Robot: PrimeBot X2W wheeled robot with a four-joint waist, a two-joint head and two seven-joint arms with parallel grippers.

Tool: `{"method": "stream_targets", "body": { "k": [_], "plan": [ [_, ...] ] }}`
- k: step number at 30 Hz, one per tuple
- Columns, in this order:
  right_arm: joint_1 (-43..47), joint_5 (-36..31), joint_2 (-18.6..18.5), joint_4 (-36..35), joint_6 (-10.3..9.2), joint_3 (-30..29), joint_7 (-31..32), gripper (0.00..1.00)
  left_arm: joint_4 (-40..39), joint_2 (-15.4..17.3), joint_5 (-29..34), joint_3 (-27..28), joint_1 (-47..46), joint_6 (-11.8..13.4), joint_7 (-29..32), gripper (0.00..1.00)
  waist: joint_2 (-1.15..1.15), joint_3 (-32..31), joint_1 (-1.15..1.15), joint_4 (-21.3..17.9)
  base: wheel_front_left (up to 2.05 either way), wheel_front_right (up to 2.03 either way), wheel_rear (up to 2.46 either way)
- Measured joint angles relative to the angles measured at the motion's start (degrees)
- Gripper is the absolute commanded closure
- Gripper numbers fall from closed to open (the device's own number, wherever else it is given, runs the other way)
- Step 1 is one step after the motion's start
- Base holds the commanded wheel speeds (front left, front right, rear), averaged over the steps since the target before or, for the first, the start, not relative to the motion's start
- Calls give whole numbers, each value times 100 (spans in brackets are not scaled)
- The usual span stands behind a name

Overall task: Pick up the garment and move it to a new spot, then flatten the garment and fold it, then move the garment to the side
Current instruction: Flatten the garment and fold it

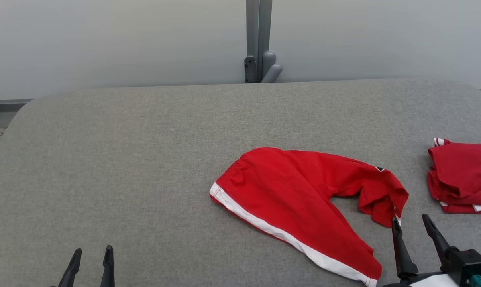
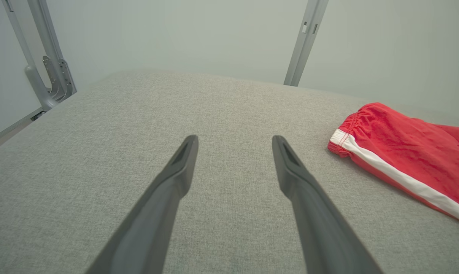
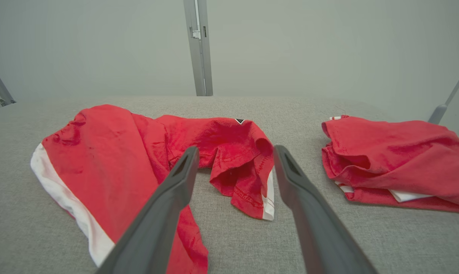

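Folded red cloth pile (image 1: 463,175): cut by your head view's right edge.
Small black mark (image 1: 379,169) on red white-striped shorts (image 1: 296,191): too small for you to read.

Plenty of room around the left gripper (image 1: 93,249): it's bare grey table (image 1: 136,159) straight ahead to the far edge and out to its left. The red shorts (image 1: 300,191) lie off to its right, well apart. The right gripper (image 1: 410,218) has it tighter. The shorts' crumpled leg sits just ahead of its spread fingers, and a second red garment (image 1: 463,177) blocks its right, leaving a strip of bare table between them. A metal post (image 1: 259,40) stands beyond the far edge.
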Motion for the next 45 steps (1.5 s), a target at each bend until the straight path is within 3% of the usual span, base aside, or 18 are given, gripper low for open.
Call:
{"method": "stream_targets", "body": {
  "k": [6,11,18,22,27,35,45],
  "plan": [
    [-53,-78,-41,-18,0,247,0,0,-67,-93,75,-14,-21,-21,0,0,0,52,0,-128,0,0,0],
    [-149,-89,-224,-127,0,924,0,0,-311,70,34,-358,-339,-25,-2,0,0,269,0,-291,0,0,0],
    [-26,-54,-805,151,0,1987,0,0,35,977,-155,-1081,-1002,-26,10,0,0,623,0,-703,0,0,0],
    [3,31,-964,236,0,2150,0,0,-18,1590,-405,-1758,-1274,-26,278,0,0,848,0,-932,0,0,0],
    [-92,68,-995,367,0,2163,0,0,-23,1986,-755,-2260,-1491,-27,335,0,0,1127,0,-1148,0,0,0],
    [-201,89,-912,502,0,2189,0,0,164,2201,-1035,-2421,-1830,-29,135,0,0,1446,0,-1264,0,0,0],
    [-305,119,-839,673,0,2409,0,0,359,2214,-1141,-2471,-2095,-29,29,0,0,1556,0,-1204,0,0,0]
  ]
}}
